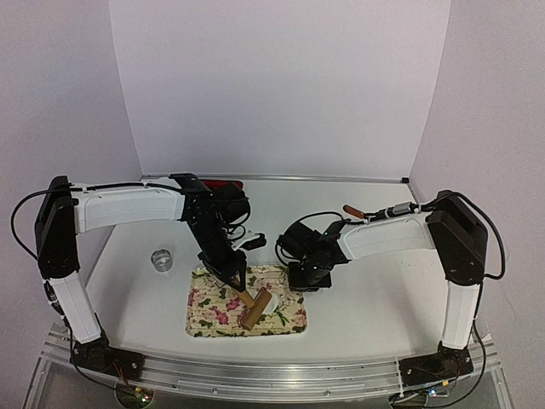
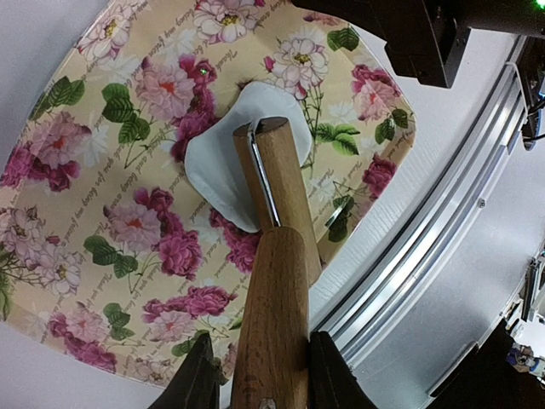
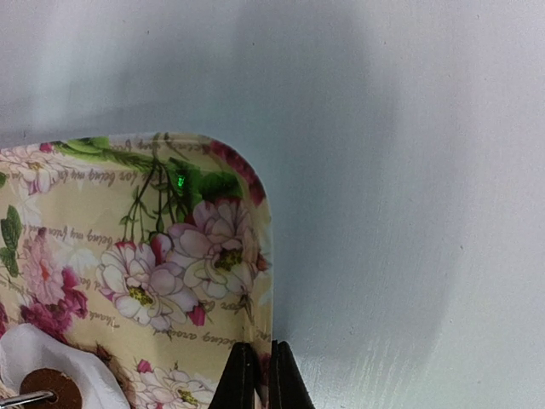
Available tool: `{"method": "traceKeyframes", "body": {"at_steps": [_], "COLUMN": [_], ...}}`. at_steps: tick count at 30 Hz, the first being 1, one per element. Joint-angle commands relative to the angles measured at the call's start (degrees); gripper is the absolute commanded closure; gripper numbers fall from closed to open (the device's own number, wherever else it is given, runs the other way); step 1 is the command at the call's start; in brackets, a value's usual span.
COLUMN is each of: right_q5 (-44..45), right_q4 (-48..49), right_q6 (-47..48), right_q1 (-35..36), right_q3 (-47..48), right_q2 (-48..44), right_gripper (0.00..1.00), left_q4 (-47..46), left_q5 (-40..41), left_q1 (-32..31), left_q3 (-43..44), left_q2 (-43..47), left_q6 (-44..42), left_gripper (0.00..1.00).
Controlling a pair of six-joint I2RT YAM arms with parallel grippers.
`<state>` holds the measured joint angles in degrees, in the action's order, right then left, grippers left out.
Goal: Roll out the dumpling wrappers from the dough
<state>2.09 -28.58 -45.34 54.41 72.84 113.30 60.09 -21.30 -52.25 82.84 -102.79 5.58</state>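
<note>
Right up close in the left wrist view, the wooden rolling pin (image 2: pixel 274 315) takes up the lower middle of the frame. Its handle is clamped between the 2 black fingers (image 2: pixel 200 379) of the left gripper (image 2: pixel 260 375). The roller end reaches out over the floral tray (image 2: pixel 85 213) and sits on top of the dumpling wrapper (image 2: pixel 217 166), a flat white piece of dough lying towards the tray's right half. From above, the left arm leans down over the tray (image 1: pixel 204 319), and the left gripper (image 1: pixel 234 281) holds the rolling pin (image 1: pixel 254 307) at a slant, with the dumpling wrapper (image 1: pixel 278 300) just beside its tip.

Over to the right gripper (image 3: pixel 255 375): jaws pressed together, nothing visible between them, tips right at the tray's rim (image 3: pixel 264 256) near its rounded corner. Whether they touch it, I cannot tell. The dumpling wrapper (image 3: pixel 21 358) peeks in at the lower left there. 1 metal ring cutter (image 1: pixel 162 258) stands on the white table (image 1: pixel 383 315), left of the tray and apart from it.
</note>
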Motion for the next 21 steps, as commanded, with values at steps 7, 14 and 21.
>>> {"method": "traceKeyframes", "body": {"at_steps": [7, 14, 21], "right_q5": [5.0, 5.2, 5.3], "right_q4": [-4.6, -4.6, -4.6], "right_q6": [-0.3, -0.3, -0.4], "right_q1": [0.0, 0.0, 0.0], "right_q3": [-1.2, -1.3, -1.6], "right_q2": [-2.0, -2.3, -2.4], "right_gripper": [1.00, 1.00, 1.00], "left_q4": [4.1, 3.9, 3.9], "left_q5": [9.2, 13.3, 14.5], "left_q1": [-0.3, 1.0, 4.1], "left_q3": [1.8, -0.3, -1.6], "left_q2": [-2.6, -3.3, -2.3], "left_q6": [0.1, 2.5, 3.1], "left_gripper": [1.00, 1.00, 1.00]}}
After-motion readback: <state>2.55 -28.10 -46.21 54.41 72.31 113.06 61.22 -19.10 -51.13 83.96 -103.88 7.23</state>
